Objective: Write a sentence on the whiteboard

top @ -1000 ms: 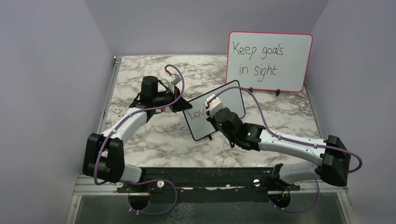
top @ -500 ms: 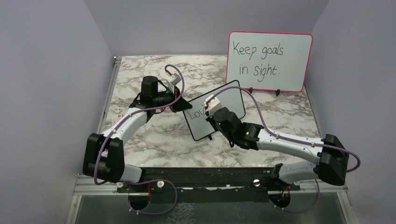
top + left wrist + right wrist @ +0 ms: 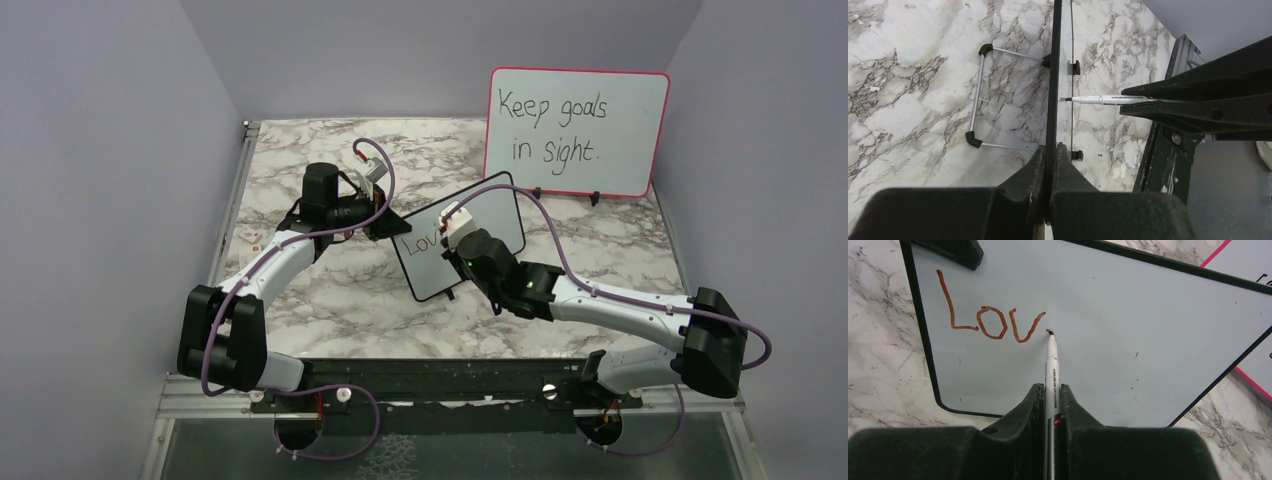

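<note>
**A:** Where is the whiteboard [image 3: 500, 215] just now?

**B:** It's propped up over the counter [image 3: 330, 290] between the two arms, with its face turned toward the right arm. I can't tell whether its lower edge rests on the marble. The left claw [image 3: 1050, 150] is pressed together on the black frame at the corner nearest the L.

**A:** And the right claw [image 3: 1050, 389]?

**B:** It's pinching the marker [image 3: 1051, 365] by the barrel. The pen runs straight out from the claw and meets the board's face about square-on in the left wrist view.

**A:** How far along is the sentence [image 3: 990, 322]?

**B:** Only "Lov" so far, in reddish-brown near the top left. The tip sits just right of the v's upper end. It looks to be on the surface, though I can't be sure of contact.

**A:** So which way does the next stroke go?

**B:** I'd judge it's an "e". It goes to the right of the tip, along the board's long axis, where there's plenty of blank white. The right arm is the one to travel, and the left only needs to hold firm, since pen pressure pushes the board away from the writer
</note>
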Controlling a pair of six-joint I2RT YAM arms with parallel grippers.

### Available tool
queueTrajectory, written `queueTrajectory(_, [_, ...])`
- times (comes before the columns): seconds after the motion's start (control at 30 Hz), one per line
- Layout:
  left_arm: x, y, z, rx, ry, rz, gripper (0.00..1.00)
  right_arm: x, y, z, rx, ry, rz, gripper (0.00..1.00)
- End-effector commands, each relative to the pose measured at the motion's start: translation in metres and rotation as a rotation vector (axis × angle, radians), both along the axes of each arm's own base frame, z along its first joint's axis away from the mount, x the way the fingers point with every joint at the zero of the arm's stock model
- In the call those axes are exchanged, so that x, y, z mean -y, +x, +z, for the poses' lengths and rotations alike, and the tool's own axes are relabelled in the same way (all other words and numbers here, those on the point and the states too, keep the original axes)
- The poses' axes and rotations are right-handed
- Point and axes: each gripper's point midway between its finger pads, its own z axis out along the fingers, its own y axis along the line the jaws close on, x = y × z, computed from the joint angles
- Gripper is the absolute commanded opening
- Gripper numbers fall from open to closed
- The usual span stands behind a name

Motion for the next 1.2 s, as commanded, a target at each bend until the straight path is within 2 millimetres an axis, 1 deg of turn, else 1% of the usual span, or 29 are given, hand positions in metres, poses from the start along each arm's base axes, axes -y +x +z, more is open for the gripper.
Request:
queueTrajectory(0.0, [-0.013,0.003,-0.046,-0.055,0.142,0.064,0.0,0.01,0.003,-0.003,-0.011,-0.018,-0.035,0.0])
queueTrajectory(0.73, [-0.013,0.003,-0.047,-0.057,0.142,0.063,0.0,0.021,0.011,0.005,0.007,0.02,-0.106,0.0])
queueTrajectory(1.17, [-0.013,0.003,-0.048,-0.058,0.144,0.064,0.0,0.015,0.014,0.017,0.036,0.05,-0.09,0.0])
